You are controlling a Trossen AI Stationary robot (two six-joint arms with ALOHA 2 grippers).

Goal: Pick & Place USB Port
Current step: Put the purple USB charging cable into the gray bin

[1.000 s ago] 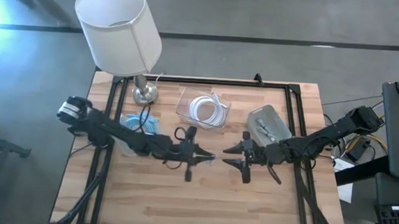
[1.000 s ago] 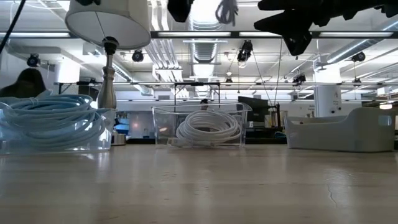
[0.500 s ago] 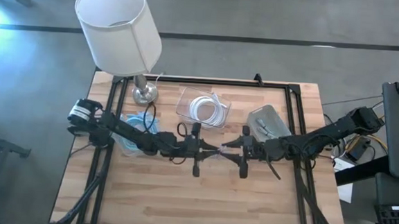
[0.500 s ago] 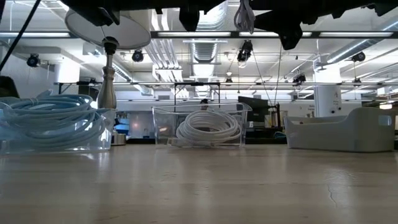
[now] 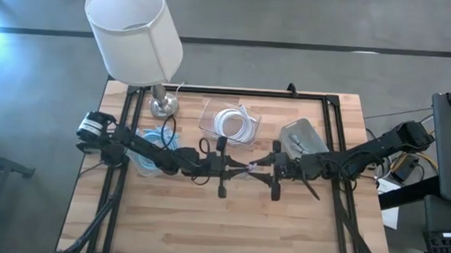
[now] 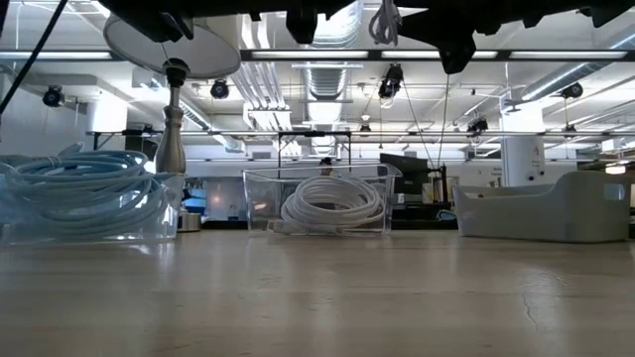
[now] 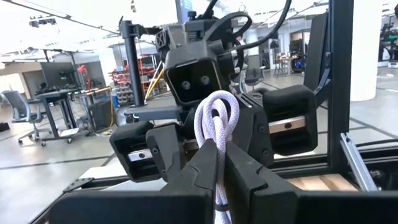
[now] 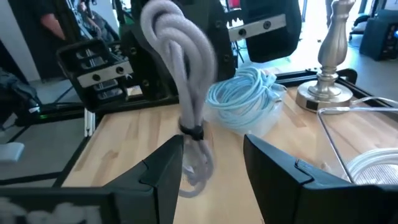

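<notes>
- Two grippers meet in the air above the middle of the wooden table (image 5: 227, 229), nothing on the boards directly beneath them.
- Left gripper (image 5: 239, 168): jaws pressed together, pinching a bundled pale cable (image 7: 216, 121); the bundle stands upright between its fingers (image 7: 202, 168), loops topmost.
- Pale cable, position: held aloft at table centre, between the two grippers, clear of the wood; in the right wrist view it hangs as a looped hank (image 8: 180, 74) cinched by a dark tie low down, loose ends trailing under the tie.
- Right gripper (image 5: 259, 172): jaws part open, one to each side of the hank, not touching it as far as shows; facing the left gripper closely.
- Handling, judged: light, soft, limp; loops likely to sag or splay if pinched high. The tied waist looks the firmest hold, being the narrowest and most compact part. Sheath appears braided, though slip is possible in a light pinch.
- Farther back, left: clear tray holding a light blue cable coil (image 5: 155, 142).
- Farther back, centre: clear tray (image 5: 245, 132) holding a white cable coil (image 6: 332, 205).
- Farther back, right: grey bin (image 5: 299, 140).
- Rear left corner: lamp (image 5: 134, 31), white shade, metal base.
</notes>
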